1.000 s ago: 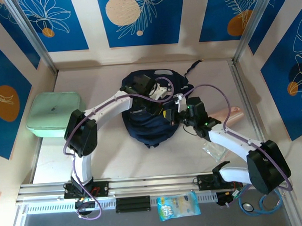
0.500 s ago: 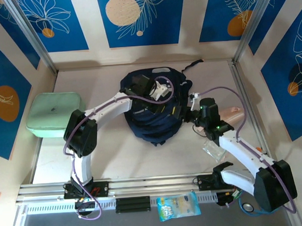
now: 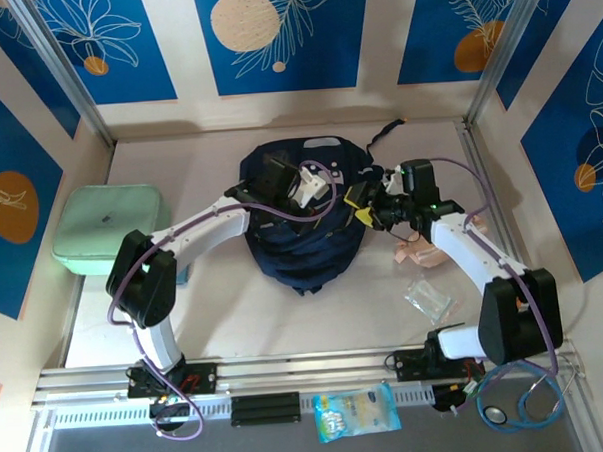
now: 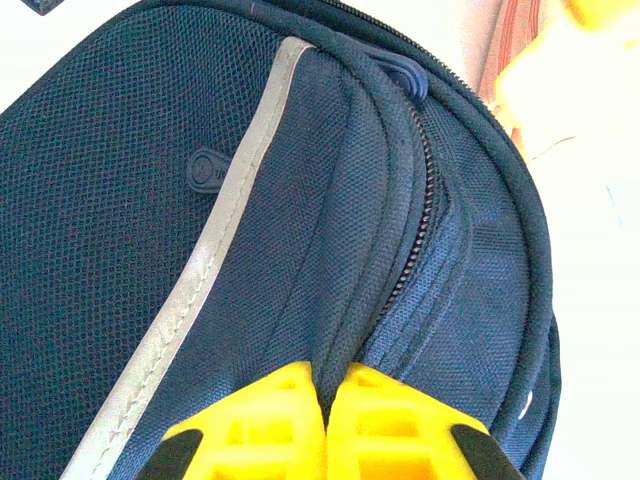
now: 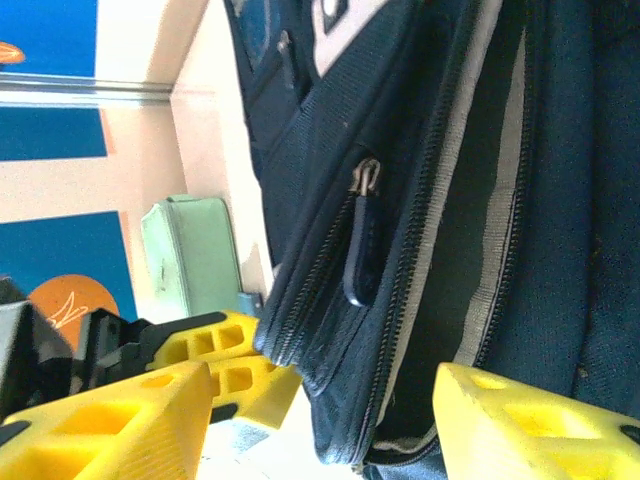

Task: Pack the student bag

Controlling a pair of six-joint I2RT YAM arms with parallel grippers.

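A robot lab cell: a pale table (image 3: pixel 286 327) boxed in by blue flower-printed panels (image 3: pixel 273 37) on aluminium posts (image 3: pixel 60 71), two robot arms (image 3: pixel 196 226) bolted to a rail (image 3: pixel 288 367) at its near edge.

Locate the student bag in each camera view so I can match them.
Top external: student bag at the centre of the table.
Left wrist: navy fabric across most of the frame.
Right wrist: centre to right, zipper pull mid-frame.
Shared landmark: left end effector pinching the bag's zippered edge.
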